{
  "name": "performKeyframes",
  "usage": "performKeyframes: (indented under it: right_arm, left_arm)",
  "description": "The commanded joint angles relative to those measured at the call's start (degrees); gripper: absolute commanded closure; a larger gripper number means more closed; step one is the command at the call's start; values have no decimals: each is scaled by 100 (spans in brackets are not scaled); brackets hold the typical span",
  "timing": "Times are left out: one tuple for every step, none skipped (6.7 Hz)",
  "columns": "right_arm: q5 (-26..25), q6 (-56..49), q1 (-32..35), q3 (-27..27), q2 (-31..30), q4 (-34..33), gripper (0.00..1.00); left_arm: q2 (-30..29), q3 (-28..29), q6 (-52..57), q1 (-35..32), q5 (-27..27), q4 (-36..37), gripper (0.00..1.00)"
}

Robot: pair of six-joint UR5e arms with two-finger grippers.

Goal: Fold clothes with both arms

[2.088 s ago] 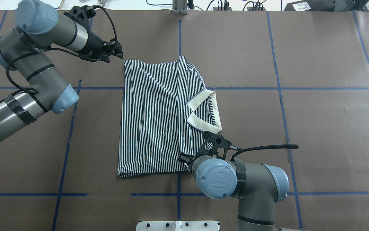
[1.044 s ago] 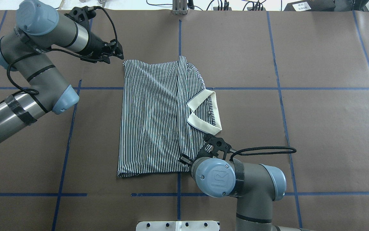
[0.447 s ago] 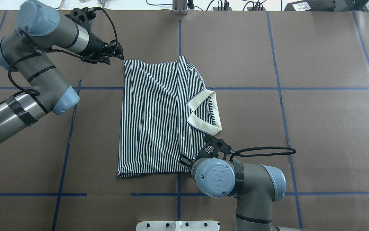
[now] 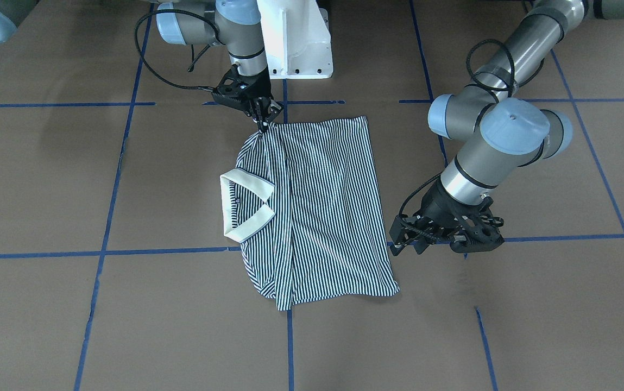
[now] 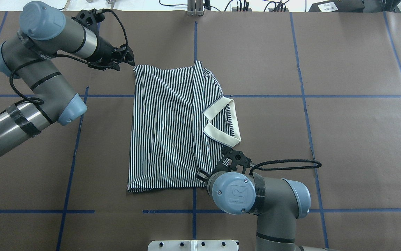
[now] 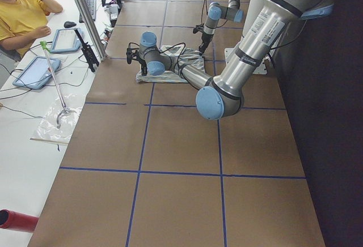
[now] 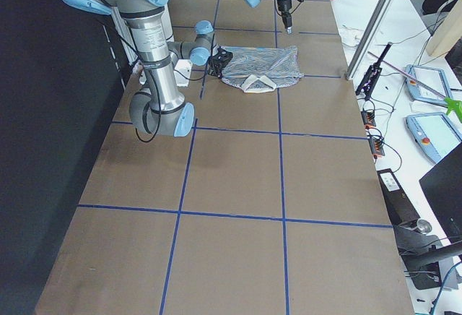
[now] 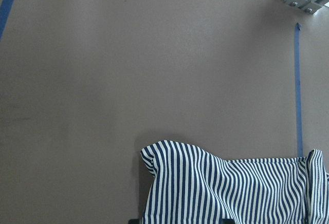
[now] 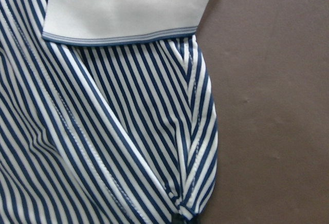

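Observation:
The striped polo shirt (image 5: 165, 129) lies folded lengthwise in the middle of the brown table, its cream collar (image 5: 221, 122) turned toward the robot's right. My right gripper (image 4: 262, 126) stands at the shirt's near edge beside the collar, its fingers pinched together on a folded edge of the cloth (image 9: 182, 211). My left gripper (image 5: 130, 61) hovers just outside the shirt's far left corner (image 8: 154, 157). Its two fingertips show apart at the bottom of the left wrist view, so it is open.
Blue tape lines (image 5: 305, 96) mark a grid on the brown cover. The white pedestal base (image 4: 295, 38) stands at the near edge behind the right arm. A person (image 6: 22, 15) sits at the side bench with tablets beyond the table's far edge.
Both arms have shifted only slightly. The right arm eased a little toward the near edge. The shirt lies as before.

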Motion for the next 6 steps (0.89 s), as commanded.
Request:
performKeyframes:
  right_arm:
    - [76, -6, 52, 167, -12, -22, 100]
    - [102, 3, 61, 308, -30, -31, 100]
    - [103, 3, 61, 344, -65, -31, 100]
    - [111, -6, 70, 362, -74, -23, 100]
    - [112, 3, 70, 362, -82, -14, 100]
    - [103, 3, 70, 371, -83, -14, 100]
  left_arm:
    - [35, -182, -407, 56, 0, 0, 38]
    - [601, -1115, -1159, 561, 139, 0, 38]
    - [1268, -2003, -1610, 1097, 680, 26, 38]
    - [1779, -2612, -2050, 1685, 1225, 270, 38]
    - [2089, -2923, -2498, 2117, 1631, 481, 38]
    - [2501, -3144, -3016, 2644, 1965, 518, 38]
